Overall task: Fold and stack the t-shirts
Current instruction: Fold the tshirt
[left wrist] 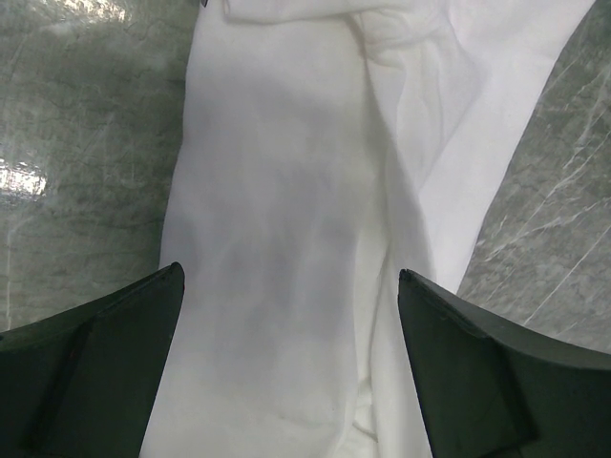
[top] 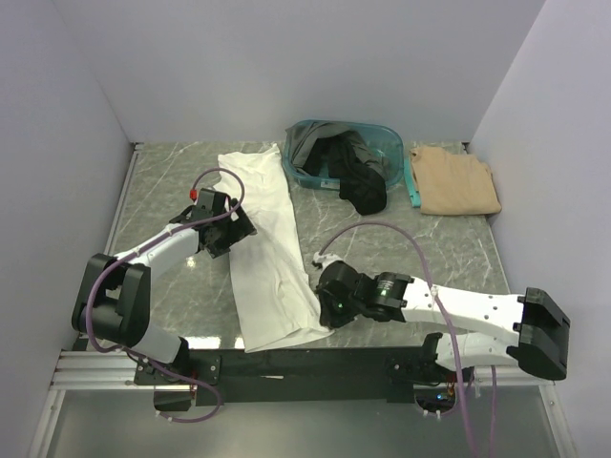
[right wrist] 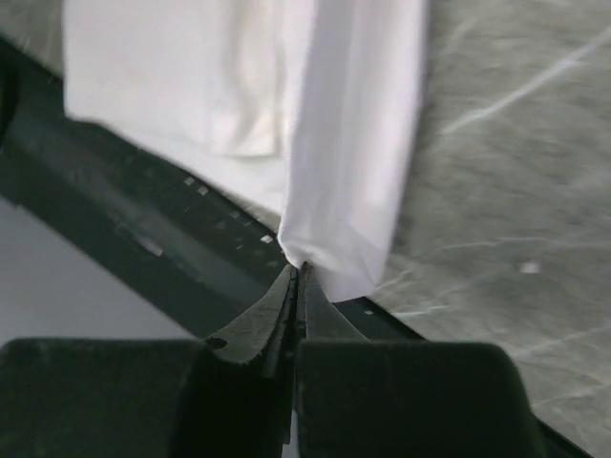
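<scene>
Lying as a long folded strip on the marbled tabletop [top: 420,248], the white t-shirt [top: 272,248] is seen running from just beside the left end of the teal basket [top: 410,181] to the tabletop's near edge. The shirt's near right corner is pinched by the right claw [right wrist: 296,272], whose fingers are pressed together on the cloth. The left claw [left wrist: 291,277] is held over the shirt's middle stretch, on the side turned away from the basket, with its fingers spread wide apart. Whether they touch the cloth cannot be told. Dark t-shirts [top: 355,172], black and grey, are heaped inside the basket and hang over its front rim. A tan t-shirt [top: 456,181] is laid folded just beside the basket's right end.
</scene>
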Controlling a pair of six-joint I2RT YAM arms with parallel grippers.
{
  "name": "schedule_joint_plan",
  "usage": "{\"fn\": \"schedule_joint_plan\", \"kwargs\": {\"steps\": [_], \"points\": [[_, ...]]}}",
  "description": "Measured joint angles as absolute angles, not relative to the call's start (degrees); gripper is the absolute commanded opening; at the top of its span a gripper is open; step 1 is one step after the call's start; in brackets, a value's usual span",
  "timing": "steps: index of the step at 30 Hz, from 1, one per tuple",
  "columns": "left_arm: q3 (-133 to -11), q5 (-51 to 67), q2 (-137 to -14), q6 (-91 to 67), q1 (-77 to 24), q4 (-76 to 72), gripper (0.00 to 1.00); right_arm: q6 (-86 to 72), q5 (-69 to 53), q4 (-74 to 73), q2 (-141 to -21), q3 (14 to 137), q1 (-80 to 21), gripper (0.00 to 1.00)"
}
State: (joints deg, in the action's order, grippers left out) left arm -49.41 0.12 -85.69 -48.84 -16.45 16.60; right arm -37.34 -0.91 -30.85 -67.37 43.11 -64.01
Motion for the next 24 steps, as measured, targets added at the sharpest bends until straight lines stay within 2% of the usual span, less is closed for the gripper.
{"fn": "schedule_joint_plan", "kwargs": {"steps": [7,13,18,21,22,23,24], "points": [[-49.3,-0.45,-85.45,-48.99,-16.32,16.8,0.99,-36.01,-2.83,-28.67,-73.73,46.7,-72.42,0.0],[-48.97,-0.95,-84.82,-49.04,-16.29,17.06,1.0,-35.55,-3.88,-25.93,-80.9,50.83,-74.94,0.0],[-48.97,-1.23,-84.64,-49.04,-16.19,17.06,0.99,-34.89,-5.3,-24.71,-85.19,53.54,-75.13,0.15],[-48.97,-1.23,-84.51,-49.04,-16.08,17.08,0.99,-34.02,-6.68,-23.9,-88.44,54.63,-75.44,0.19],[-48.97,-1.23,-84.47,-49.04,-16.05,17.15,0.99,-33.74,-7.16,-23.77,-89.45,55.07,-75.55,0.24],[-48.97,-1.23,-84.36,-49.04,-16.03,17.23,0.99,-33.45,-7.55,-23.59,-90.35,55.4,-75.66,0.36],[-48.97,-1.23,-84.18,-49.04,-16.03,17.45,1.0,-33.17,-8.12,-23.55,-91.02,55.75,-75.79,0.42]]}}
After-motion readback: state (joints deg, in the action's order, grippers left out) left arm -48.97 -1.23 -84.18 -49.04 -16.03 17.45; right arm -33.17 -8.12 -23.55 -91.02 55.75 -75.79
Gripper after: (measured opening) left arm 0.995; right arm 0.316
